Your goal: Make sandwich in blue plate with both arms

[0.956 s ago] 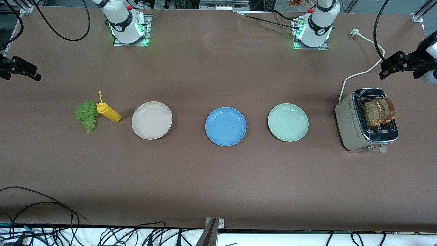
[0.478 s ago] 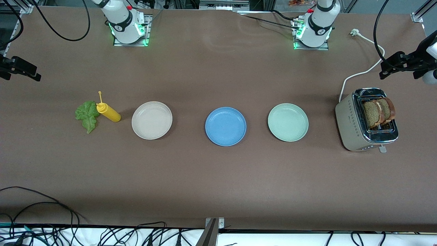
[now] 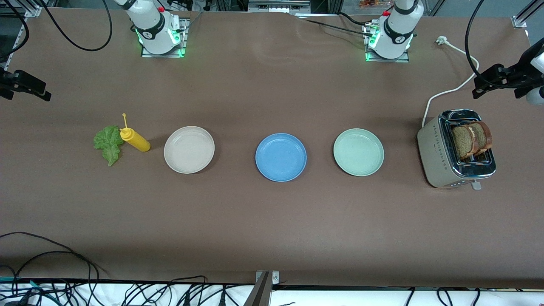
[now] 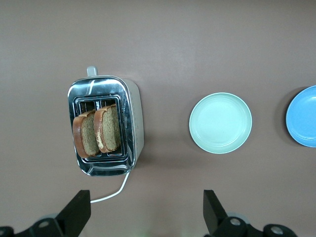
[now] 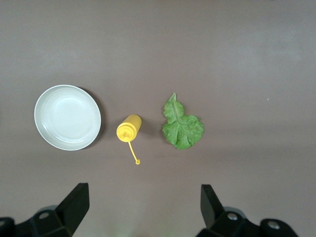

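A broad brown matte surface [image 3: 272, 238] fills nearly the whole front view, evenly lit, with soft shadows only. Along its edge at 6 o'clock runs a white strip where tangled black cables [image 3: 106, 293] lie, with a metal bracket [image 3: 263, 289] at its middle. At 12 o'clock, aluminium frame rails [image 3: 278, 5] show above the edge. More black cables [image 3: 76, 34] loop in at 11 o'clock.

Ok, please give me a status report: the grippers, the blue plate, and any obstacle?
Left gripper open, high over toaster. Right gripper open, high over lettuce leaf. Blue plate bare; toast slices in toaster. No obstacle seen.
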You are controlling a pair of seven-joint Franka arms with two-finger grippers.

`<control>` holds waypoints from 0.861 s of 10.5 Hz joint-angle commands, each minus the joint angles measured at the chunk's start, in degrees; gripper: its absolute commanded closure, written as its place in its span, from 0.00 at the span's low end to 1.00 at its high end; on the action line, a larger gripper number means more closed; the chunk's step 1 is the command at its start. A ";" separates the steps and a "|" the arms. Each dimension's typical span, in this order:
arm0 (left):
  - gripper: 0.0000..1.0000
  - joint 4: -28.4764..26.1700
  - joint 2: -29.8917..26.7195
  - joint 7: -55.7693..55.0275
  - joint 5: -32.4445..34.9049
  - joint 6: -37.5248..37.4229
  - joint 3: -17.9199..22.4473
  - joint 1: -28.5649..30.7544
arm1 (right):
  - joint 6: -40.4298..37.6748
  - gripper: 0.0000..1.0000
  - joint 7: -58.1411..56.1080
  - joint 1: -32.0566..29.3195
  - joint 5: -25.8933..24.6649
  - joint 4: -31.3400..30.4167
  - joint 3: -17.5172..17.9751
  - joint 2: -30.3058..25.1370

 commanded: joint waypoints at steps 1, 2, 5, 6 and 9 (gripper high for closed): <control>0.00 1.74 0.84 -0.26 -1.29 -0.25 0.27 -0.12 | -1.13 0.00 0.19 -0.25 -0.39 1.24 0.05 0.24; 0.00 1.74 0.84 -0.26 -1.29 -0.25 0.27 -0.12 | -1.22 0.00 0.19 -0.25 -0.39 1.24 0.05 0.24; 0.00 1.74 0.84 -0.26 -1.29 -0.25 0.27 -0.12 | -1.22 0.00 0.19 -0.25 -0.39 1.24 0.05 0.24; 0.00 1.74 0.84 -0.26 -1.29 -0.25 0.27 -0.12 | -1.22 0.00 0.19 -0.25 -0.39 1.24 0.05 0.24; 0.00 1.74 0.84 -0.08 -1.29 -0.25 0.36 0.50 | -1.22 0.00 0.19 -0.34 -0.48 1.24 -0.04 0.15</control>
